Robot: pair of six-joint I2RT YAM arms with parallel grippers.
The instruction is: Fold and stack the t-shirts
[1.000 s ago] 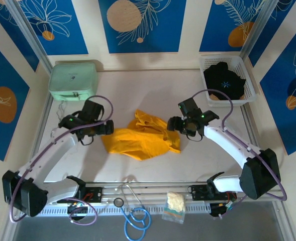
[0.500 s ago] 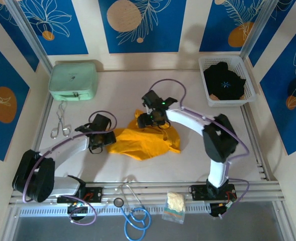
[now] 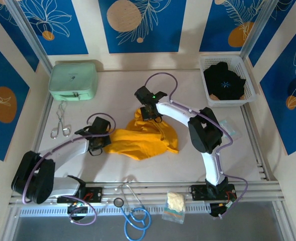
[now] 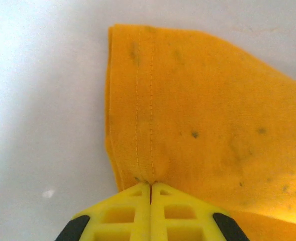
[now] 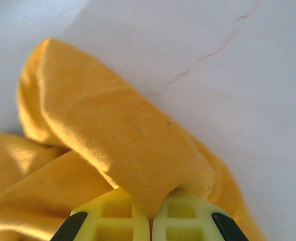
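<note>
Orange-yellow t-shirt (image 3: 145, 143): largest item. It was found crumpled, unfolded, on the table (image 3: 117, 88), bunched between the two grippers and touched by both.

Mint-green case (image 3: 73, 79): set well beyond the left gripper (image 4: 151, 188) and off to its left side, untouched.

White basket (image 3: 251, 98): placed well apart from the right gripper (image 5: 151, 213), beyond it and to its right. The black t-shirt (image 3: 224, 80), marked with a small light-blue starburst, was lying heaped inside it.

Left gripper: its fingers were pressed together, a stitched hem edge of the orange-yellow t-shirt pinched at their tips. The cloth was spread ahead of the gripper and to its right.

Right gripper: its fingers were pinched on a thick rolled fold at the far edge of the same shirt, the fold draped over their tips.

Metal forceps (image 3: 61, 125): laid near the left gripper, to its left.

Pale-yellow packet (image 3: 175, 203): left well behind both grippers, at the near rail.

Step judged in hand: the two-point grasp of the first shirt, made ahead of any fold. The stack was not yet begun.

Next move judged to call for: the right gripper to let go of its fold and take a new grip while the left keeps its hold. Slippage of the pinched hem is to be guarded against.
</note>
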